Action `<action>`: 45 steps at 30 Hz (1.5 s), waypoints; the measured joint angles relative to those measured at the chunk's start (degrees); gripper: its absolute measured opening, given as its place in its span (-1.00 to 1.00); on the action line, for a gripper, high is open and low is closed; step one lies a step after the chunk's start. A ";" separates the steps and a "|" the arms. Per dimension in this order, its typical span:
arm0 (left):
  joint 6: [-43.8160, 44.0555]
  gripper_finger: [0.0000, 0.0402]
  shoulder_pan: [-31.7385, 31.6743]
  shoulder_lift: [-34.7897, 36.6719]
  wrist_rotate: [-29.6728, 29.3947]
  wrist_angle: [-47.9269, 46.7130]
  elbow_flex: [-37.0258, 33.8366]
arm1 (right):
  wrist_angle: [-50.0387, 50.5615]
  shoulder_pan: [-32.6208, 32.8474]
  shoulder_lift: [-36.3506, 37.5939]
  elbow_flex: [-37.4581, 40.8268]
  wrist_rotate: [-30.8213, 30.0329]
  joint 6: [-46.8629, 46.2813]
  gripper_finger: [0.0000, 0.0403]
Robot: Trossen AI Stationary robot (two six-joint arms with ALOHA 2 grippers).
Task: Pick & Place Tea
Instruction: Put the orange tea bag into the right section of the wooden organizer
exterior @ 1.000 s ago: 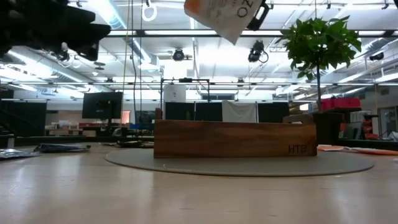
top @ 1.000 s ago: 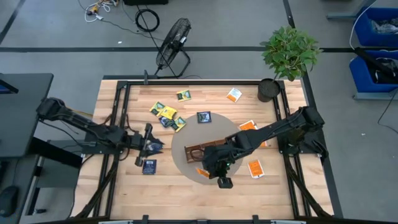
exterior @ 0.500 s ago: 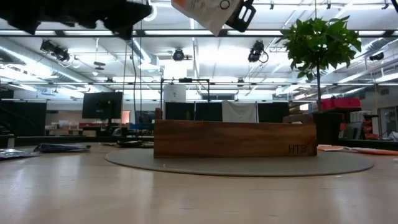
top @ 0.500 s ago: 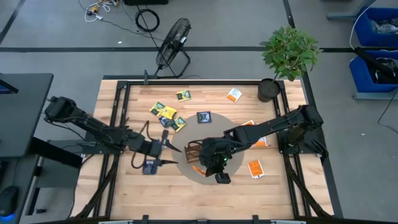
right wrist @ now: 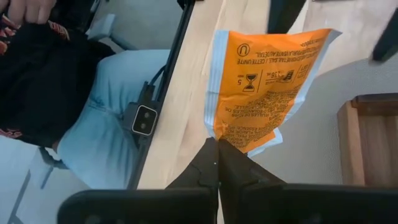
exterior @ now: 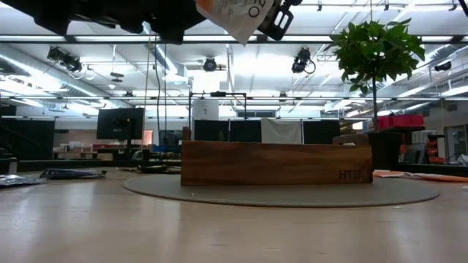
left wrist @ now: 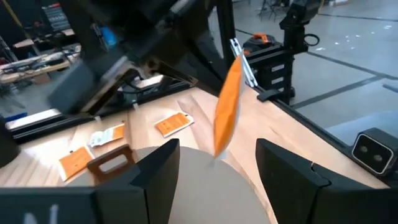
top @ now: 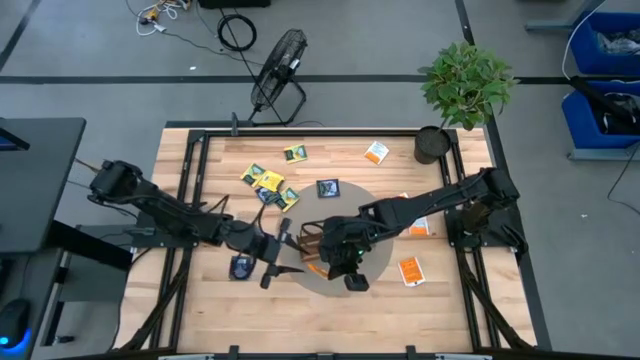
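Note:
An orange-and-white tea sachet (right wrist: 264,84) hangs in the air over the near left of the round grey mat (top: 352,205), with my right gripper (right wrist: 217,163) shut on it. It shows edge-on in the left wrist view (left wrist: 227,106) and at the top of the low view (exterior: 235,14). My left gripper (top: 285,255) stands open at the mat's left edge, facing the sachet and apart from it. The brown wooden tray (top: 318,240) rests on the mat. My right gripper pinches the sachet's short sealed edge (right wrist: 244,142) between its two shut fingers. The fingers slant down from the table's right side. The sachet is lifted clear, high above mat and tray, and hangs tilted from the fingers.
Loose sachets lie on the table: yellow-green ones (top: 265,180) and dark ones (top: 327,187) (top: 240,266) at the left and far side, orange ones (top: 410,270) (top: 376,152) at the right. A potted plant (top: 432,145) stands far right. A person (right wrist: 93,106) sits at the near edge.
My left gripper has swept toward the table's right edge, from the left part of the table to the mat's rim, close to the sachet. My right gripper has shifted slightly toward the left with the sachet, which stays lifted clear.

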State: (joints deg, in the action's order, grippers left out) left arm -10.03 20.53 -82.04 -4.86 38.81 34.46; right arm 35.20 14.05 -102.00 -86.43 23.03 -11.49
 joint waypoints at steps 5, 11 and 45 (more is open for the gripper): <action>0.14 0.07 0.00 -1.87 1.90 -0.07 1.52 | -0.11 -0.38 -0.02 0.00 -0.02 0.00 -1.00; 0.35 -0.20 -0.11 -2.07 1.88 -0.11 1.70 | -0.11 -0.38 -0.02 0.02 -0.06 0.01 -1.00; -4.08 -0.96 -0.04 -1.97 -2.96 5.64 1.27 | -6.10 30.85 6.97 13.62 -75.46 3.08 -0.93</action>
State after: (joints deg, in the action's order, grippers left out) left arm -14.12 20.49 -84.01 -7.82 44.45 35.73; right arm 29.10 44.90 -95.02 -72.81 -52.43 -8.41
